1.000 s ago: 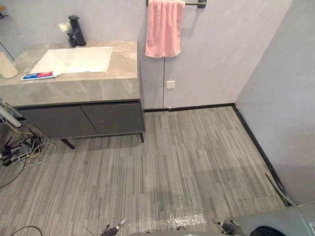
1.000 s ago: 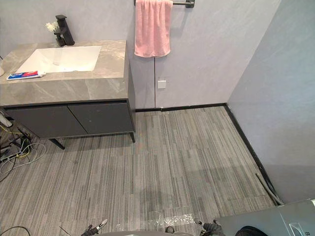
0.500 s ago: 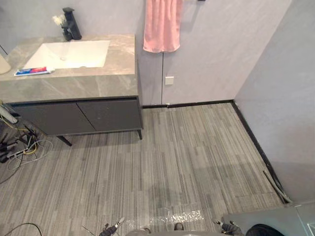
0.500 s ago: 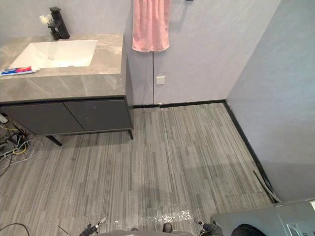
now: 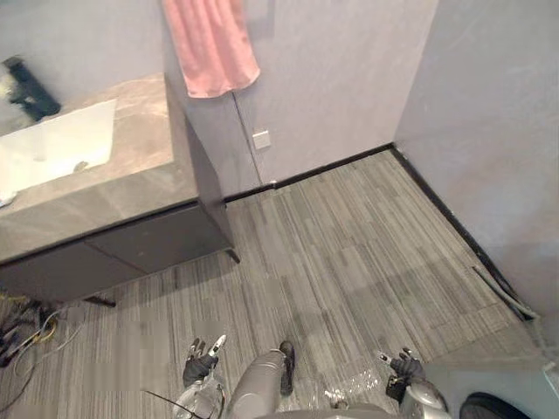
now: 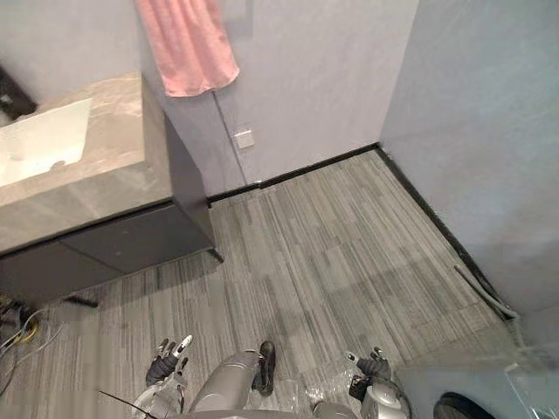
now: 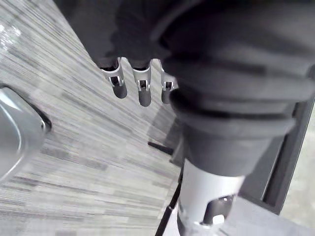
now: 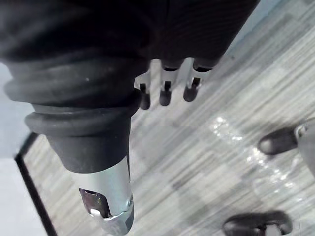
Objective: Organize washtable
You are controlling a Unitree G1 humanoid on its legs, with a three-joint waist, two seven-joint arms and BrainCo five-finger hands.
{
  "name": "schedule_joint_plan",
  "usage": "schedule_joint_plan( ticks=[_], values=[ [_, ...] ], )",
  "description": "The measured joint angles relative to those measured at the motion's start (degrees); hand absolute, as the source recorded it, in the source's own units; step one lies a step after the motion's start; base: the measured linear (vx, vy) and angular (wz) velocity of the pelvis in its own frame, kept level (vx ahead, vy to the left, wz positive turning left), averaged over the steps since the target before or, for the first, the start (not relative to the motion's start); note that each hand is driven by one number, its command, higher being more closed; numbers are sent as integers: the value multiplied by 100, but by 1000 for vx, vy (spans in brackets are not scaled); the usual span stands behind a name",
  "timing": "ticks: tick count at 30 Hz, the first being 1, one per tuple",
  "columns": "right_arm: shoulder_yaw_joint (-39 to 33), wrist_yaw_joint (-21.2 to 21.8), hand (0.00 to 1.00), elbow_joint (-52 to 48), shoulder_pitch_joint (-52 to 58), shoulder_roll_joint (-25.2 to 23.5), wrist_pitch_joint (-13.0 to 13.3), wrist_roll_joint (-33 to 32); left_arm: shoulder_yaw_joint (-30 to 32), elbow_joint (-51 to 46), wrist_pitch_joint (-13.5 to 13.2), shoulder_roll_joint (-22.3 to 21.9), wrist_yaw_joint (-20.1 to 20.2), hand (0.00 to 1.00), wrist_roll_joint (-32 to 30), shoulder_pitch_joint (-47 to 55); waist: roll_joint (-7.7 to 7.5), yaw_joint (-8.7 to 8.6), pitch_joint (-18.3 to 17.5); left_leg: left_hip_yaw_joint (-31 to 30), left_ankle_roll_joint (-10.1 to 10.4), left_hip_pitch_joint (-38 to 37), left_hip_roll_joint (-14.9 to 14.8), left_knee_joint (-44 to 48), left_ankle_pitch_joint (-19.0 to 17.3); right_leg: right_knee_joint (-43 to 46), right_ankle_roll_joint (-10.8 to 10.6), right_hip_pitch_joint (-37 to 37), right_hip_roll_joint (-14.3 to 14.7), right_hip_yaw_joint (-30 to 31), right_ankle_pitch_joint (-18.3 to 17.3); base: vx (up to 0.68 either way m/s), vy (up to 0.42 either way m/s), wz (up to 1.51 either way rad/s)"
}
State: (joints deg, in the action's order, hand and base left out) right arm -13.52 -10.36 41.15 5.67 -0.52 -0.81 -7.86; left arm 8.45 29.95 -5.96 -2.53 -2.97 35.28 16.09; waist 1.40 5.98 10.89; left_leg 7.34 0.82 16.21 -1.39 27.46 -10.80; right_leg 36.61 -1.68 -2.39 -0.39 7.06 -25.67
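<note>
The washtable stands at the left: a grey marble counter (image 5: 140, 166) with a white sink (image 5: 52, 144) set into it and a black tap (image 5: 26, 87) at the back. A pink towel (image 5: 210, 44) hangs on the wall just beside it. My left hand (image 5: 203, 360) hangs low over the floor, far from the counter, its fingers (image 7: 142, 91) straight and holding nothing. My right hand (image 5: 402, 367) hangs the same way on the other side, fingers (image 8: 165, 93) relaxed and empty.
Dark cabinet doors (image 5: 131, 249) close the space under the counter, with a tangle of cables (image 5: 26, 332) on the floor at its left. A wall socket (image 5: 261, 139) sits below the towel. A hose (image 5: 502, 292) runs along the right wall beside a grey appliance (image 6: 463, 384).
The whole picture has swung and tilted, so the camera has moved: the washtable now sits further left. Both hands show higher at the bottom edge, still hanging empty.
</note>
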Motion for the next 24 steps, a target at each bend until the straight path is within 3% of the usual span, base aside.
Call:
schedule_joint_plan(
  ticks=[1,2,4,6,9,10,11,12,13,14,15,16,17,18,21,24],
  values=[
    [137,-7,0,-243,-15,-109,3,0,-134,3,35,77,-71,0,-15,-69,-217,-106,19,156,-44,-99,99,244,-302,1351,-130,-561,-219,-185,165,489,102,-67],
    [285,-76,0,-469,-6,-248,26,-7,-430,-36,90,157,-125,0,-172,-169,-345,-281,67,203,-185,-404,152,374,-549,2561,-174,-995,-496,-426,760,515,93,-31],
    [606,-186,0,-989,77,-339,28,-53,-859,-431,137,156,-241,0,-509,-242,-321,-373,127,290,-196,-1097,90,187,-778,3067,-46,-1231,-757,-798,761,564,86,-36],
    [1104,-184,0,-1679,131,-336,117,-54,-1124,-1046,89,120,-251,0,-727,-322,-267,-431,116,324,-154,-1719,-69,-326,-820,2484,73,-1474,-856,-1215,665,538,12,-31],
    [1494,-184,0,-2690,-22,-336,444,-112,-1311,-1591,-81,66,-406,0,-1023,-780,-107,-547,74,52,24,-2174,-384,-888,-828,181,-190,-1971,-648,-1125,841,545,-103,18],
    [1579,-193,0,-2995,-111,-337,499,-117,-1308,-1786,-117,5,-543,0,-1140,-942,-131,-556,57,-47,231,-2338,-472,-897,-913,-739,-280,-1988,-582,-936,1327,605,-191,31],
    [1689,-201,0,-3142,-169,-322,556,-104,-1270,-1992,-136,-14,-710,0,-1298,-958,-169,-558,31,-204,478,-2491,-550,-819,-1064,-1204,-179,-1944,-529,-915,1878,748,-291,46],
    [1858,-204,0,-3227,-190,-302,631,-99,-1232,-2110,-170,-14,-877,0,-1533,-954,-148,-572,16,-418,583,-2593,-640,-638,-1181,-1118,-207,-1826,-443,-910,2457,767,-306,44],
    [2084,-205,0,-3309,-256,-134,649,-97,-1227,-2193,-171,-125,-1035,0,-1709,-984,110,-536,-26,-653,563,-2470,-931,-115,-1081,-734,19,-1768,-317,-1203,2182,626,-286,46],
    [2179,-207,0,-3438,-265,-87,649,-85,-1269,-2331,-162,-122,-1148,0,-1843,-978,138,-534,-33,-765,495,-2281,-979,329,-895,-642,69,-1699,-301,-1323,2007,599,-300,61],
    [2329,-218,0,-3797,-266,-9,654,-17,-1306,-2631,-172,-117,-1350,0,-2043,-991,195,-594,1,-888,104,-1684,-1110,1606,-234,-694,172,-1347,-310,-1595,1683,583,-328,90],
    [2398,-241,0,-4062,-280,64,715,30,-1332,-2830,-179,-108,-1461,0,-2191,-1016,282,-596,41,-850,-70,-1088,-1383,2835,269,-999,277,-777,-224,-1846,1531,559,-302,89],
    [2393,-281,0,-4112,-317,76,731,62,-1340,-2898,-183,-109,-1515,0,-2267,-1030,279,-543,43,-775,-43,-896,-1458,3256,223,-1169,323,-476,-191,-1913,1503,540,-254,65],
    [2358,-367,0,-4245,-369,76,747,81,-1345,-3069,-197,-107,-1630,0,-2345,-1027,181,-474,49,-480,-124,-575,-1454,3633,165,-1526,338,38,-205,-2008,1494,499,-229,45],
    [2224,-442,0,-4649,-415,120,976,162,-1337,-3598,-263,-107,-1856,0,-2650,-1011,22,-397,27,398,-82,164,-1440,2923,-77,-2278,316,883,-340,-2524,1481,482,-199,49],
    [1865,-451,0,-4750,-345,219,1059,167,-1329,-3988,-312,-68,-2000,0,-3034,-1033,44,-384,16,946,-30,657,-1225,1568,-75,-2624,-70,1466,-473,-3143,1230,479,-66,70]
  ],
)
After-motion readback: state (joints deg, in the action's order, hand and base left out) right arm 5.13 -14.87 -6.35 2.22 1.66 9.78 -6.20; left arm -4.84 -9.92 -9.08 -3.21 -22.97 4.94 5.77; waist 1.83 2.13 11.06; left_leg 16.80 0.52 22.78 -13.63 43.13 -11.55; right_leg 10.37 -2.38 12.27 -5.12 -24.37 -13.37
